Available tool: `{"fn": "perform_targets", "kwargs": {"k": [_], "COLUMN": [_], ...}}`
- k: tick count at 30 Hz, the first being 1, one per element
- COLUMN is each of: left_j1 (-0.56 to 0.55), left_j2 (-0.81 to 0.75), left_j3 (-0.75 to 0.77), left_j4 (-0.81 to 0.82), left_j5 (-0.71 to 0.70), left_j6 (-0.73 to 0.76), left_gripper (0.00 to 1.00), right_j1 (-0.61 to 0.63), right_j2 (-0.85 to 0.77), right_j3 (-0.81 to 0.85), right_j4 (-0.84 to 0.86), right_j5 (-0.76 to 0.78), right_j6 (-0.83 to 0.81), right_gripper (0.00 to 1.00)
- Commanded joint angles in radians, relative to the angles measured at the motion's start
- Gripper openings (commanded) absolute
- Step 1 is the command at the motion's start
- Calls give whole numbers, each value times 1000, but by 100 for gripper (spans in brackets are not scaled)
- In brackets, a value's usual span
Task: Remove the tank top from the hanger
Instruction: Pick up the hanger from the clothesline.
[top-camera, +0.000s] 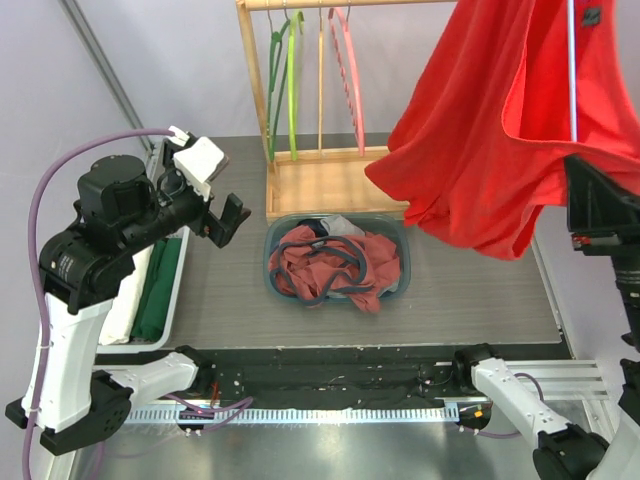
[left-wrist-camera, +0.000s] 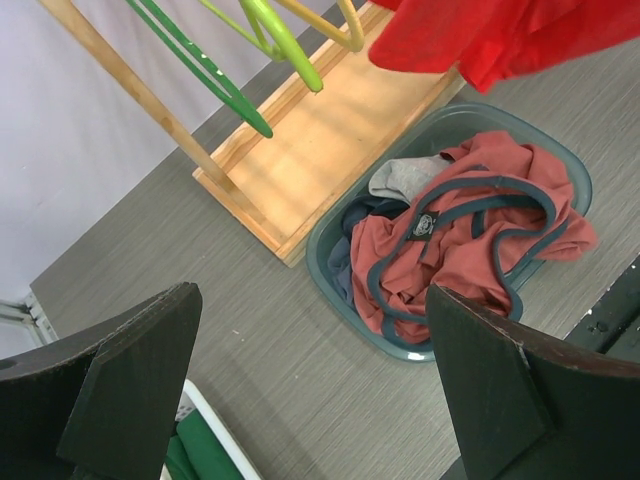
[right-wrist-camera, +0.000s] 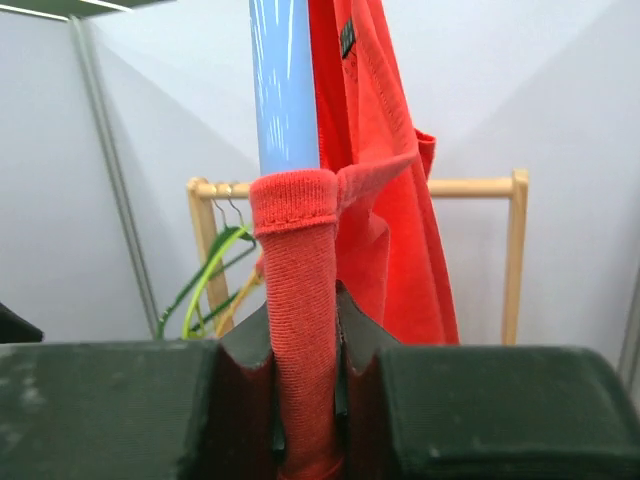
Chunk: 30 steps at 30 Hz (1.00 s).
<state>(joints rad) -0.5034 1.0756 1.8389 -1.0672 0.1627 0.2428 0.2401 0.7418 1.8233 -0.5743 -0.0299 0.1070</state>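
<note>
A red tank top (top-camera: 480, 130) hangs high at the right on a light blue hanger (top-camera: 572, 70). My right gripper (top-camera: 585, 170) is at its right side, shut on a strap of the tank top. In the right wrist view the red strap (right-wrist-camera: 300, 290) runs down between the closed fingers of the right gripper (right-wrist-camera: 305, 330), and the blue hanger bar (right-wrist-camera: 285, 90) rises just above them with the strap looped round it. My left gripper (top-camera: 228, 218) is open and empty, held above the table at the left; the left wrist view shows it (left-wrist-camera: 310, 295) wide open.
A wooden rack (top-camera: 320, 185) stands at the back with green, yellow and pink empty hangers (top-camera: 290, 70). A teal basin (top-camera: 400, 285) holding several clothes sits in front of it. A white tray (top-camera: 170, 300) with green cloth lies at the left.
</note>
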Motion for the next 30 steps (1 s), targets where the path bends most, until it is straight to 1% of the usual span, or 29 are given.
{"fn": "perform_targets", "kwargs": {"k": [1,7,11,13,19,23,28,30], "left_j1": [8,12,11,11,12,12,16,16], "left_j2": [-16,-34,-42,-45,-55,-52,-46,-46], "left_j3": [25,13,10,5,-23,-24,-21,-20], "left_j4": [16,16,15,13,18,21,23,21], "left_j5": [26,43,55,64,78,83,89,89], "left_j6": [-4,-4,-7,-8,-14,-16,-19,-19], "left_gripper": [100,100,100,100,100,100,100,100], "right_j1": [7,7,7,7,7,5,4,2], "right_j2": [151,290,401,462,541,564,587,597], "right_j3": [120,301,439,507,606,665,666,665], "right_j4": [133,88,30,33,192,310,367,424], "right_j5": [-140,-264,-341,-418,-548,-582,-590,-602], "right_j6": [32,66,138,170,278,345,401,434], "right_gripper": [1,1,1,1,1,1,1,1]}}
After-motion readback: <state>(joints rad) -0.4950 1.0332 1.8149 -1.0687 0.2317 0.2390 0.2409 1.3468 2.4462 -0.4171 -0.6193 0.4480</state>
